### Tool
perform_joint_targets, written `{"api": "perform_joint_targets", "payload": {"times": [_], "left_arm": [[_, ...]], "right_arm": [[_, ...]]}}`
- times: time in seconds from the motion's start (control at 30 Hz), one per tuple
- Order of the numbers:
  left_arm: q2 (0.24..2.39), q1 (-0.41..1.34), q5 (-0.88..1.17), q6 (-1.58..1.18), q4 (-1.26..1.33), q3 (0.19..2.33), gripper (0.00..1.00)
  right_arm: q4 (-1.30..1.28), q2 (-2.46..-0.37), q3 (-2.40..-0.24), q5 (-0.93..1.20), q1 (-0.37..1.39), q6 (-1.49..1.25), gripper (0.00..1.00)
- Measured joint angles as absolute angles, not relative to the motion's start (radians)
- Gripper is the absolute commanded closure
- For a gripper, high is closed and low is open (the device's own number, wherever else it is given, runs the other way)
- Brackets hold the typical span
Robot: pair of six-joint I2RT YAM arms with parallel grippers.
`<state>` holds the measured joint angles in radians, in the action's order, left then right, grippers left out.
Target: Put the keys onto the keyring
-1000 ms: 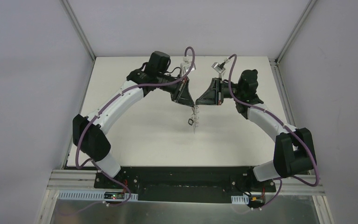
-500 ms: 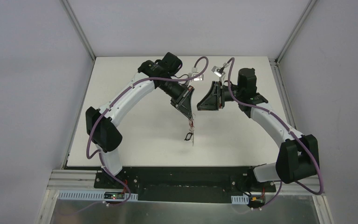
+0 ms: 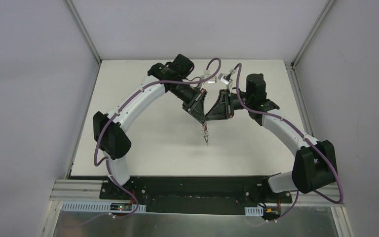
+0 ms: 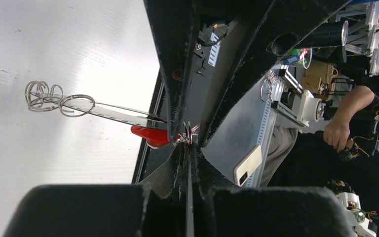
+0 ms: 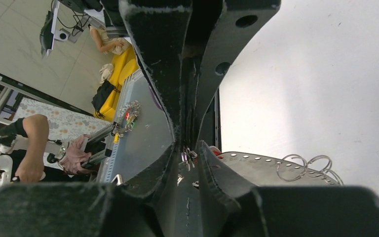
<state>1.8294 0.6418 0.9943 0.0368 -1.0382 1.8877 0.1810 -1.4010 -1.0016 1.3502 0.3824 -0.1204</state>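
Left hand (image 4: 189,143) is clamped on the keyring (image 4: 108,112), which hangs over the worktop (image 3: 143,143) midway between its side edges, the red-headed key (image 4: 149,134) at the fingertips. Right hand (image 5: 188,148) meets it tip to tip; whether it grips, I cannot tell.

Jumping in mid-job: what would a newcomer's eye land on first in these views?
The left gripper and right gripper meet tip to tip above the middle of the table. The keyring sticks out from the shut left one, with silver wire loops at its free end. A bright red key head sits right beside the pinch.
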Motion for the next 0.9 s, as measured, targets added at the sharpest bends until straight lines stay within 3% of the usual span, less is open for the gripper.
{"api": "perform_joint_targets", "payload": {"times": [0.37, 0.57, 0.77, 0.8, 0.9], "left_arm": [[1.835, 0.641, 0.994, 0.037, -1.039, 1.888, 1.0], [1.835, 0.64, 0.995, 0.038, -1.038, 1.888, 1.0], [1.835, 0.632, 0.999, 0.039, -1.036, 1.885, 1.0], [1.834, 0.628, 1.004, 0.041, -1.032, 1.882, 0.99], [1.822, 0.617, 1.023, 0.042, -0.992, 1.849, 0.85]], "right_arm": [[0.207, -1.405, -0.994, 1.358, 0.384, -0.142, 0.86], [0.213, -1.406, -0.992, 1.359, 0.384, -0.146, 1.0], [0.219, -1.408, -0.992, 1.362, 0.384, -0.149, 1.0], [0.221, -1.409, -0.992, 1.362, 0.384, -0.15, 1.0], [0.232, -1.415, -0.993, 1.354, 0.381, -0.17, 1.0]]}}
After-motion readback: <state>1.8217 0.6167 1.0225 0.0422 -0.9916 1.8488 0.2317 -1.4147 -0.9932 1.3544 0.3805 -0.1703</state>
